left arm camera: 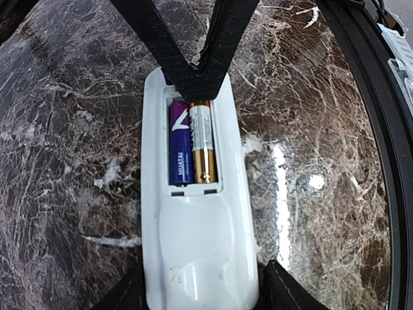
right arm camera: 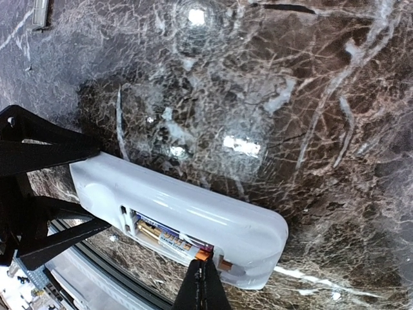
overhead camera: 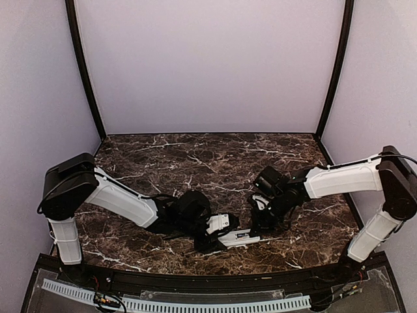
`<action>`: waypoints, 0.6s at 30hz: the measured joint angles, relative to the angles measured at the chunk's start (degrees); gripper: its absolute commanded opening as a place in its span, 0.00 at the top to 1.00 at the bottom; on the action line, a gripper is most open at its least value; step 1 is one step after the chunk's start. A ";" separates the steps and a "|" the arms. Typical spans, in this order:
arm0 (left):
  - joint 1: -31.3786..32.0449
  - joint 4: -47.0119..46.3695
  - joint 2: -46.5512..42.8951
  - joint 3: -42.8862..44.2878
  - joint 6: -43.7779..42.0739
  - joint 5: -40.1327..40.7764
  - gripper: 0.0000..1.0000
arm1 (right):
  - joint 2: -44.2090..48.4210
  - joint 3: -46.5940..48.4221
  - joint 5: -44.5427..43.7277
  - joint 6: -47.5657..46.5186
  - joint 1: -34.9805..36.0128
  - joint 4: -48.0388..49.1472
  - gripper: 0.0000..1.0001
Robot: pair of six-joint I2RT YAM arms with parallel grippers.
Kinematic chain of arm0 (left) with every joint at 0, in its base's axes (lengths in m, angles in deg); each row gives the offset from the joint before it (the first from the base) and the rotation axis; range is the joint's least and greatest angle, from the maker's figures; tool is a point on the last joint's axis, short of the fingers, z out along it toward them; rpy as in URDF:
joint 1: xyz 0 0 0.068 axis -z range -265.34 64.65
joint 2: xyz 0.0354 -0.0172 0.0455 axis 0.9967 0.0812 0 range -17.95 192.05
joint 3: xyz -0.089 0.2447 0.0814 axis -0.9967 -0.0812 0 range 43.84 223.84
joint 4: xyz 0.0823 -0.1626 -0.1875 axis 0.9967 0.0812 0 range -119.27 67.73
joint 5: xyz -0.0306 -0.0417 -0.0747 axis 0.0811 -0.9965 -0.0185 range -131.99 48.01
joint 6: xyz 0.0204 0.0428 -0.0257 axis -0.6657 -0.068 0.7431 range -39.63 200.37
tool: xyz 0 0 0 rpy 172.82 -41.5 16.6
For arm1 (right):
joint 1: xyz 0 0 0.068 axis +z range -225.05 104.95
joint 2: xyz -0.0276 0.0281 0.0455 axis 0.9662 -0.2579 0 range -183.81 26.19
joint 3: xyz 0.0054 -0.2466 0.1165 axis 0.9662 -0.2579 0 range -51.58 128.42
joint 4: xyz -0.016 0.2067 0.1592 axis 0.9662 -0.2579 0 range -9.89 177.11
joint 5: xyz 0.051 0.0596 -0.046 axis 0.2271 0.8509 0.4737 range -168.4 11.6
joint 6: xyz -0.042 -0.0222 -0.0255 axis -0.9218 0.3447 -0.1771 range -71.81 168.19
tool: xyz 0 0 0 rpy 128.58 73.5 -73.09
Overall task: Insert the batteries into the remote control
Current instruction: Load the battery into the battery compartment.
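Two batteries lie side by side in the open bay of the remote. One is purple with white lettering, the other gold and white. They fill the bay's width, and their long sides touch.

The remote is a slim white handset with rounded corners. It is turned plain back up and lies low over the counter, close to the near edge and between the two arms. The left gripper is clamped on the remote's broad, smooth end, with one finger on each long side.

Further in, the right gripper comes down at the remote's other end. Its fingers are pressed together into a single black point — the tips sit at the bay's end, by the batteries' ends. Whether they touch a battery or only the shell I cannot tell.

Beyond the arms the counter runs on, dark brown stone with pale veins and spots of lamp glare. It ends at plain lilac walls.
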 measured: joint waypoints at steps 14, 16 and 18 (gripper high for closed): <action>0.15 0.35 0.37 0.74 -0.02 0.15 0.39 | -3.96 8.70 -11.91 0.39 6.84 -9.86 0.82; 0.15 0.35 0.37 0.74 -0.04 0.20 0.39 | -4.00 9.14 -12.24 0.26 7.02 -10.49 0.79; 0.17 0.35 0.37 0.74 -0.07 0.26 0.38 | -4.00 9.77 -12.24 0.04 7.23 -11.21 0.76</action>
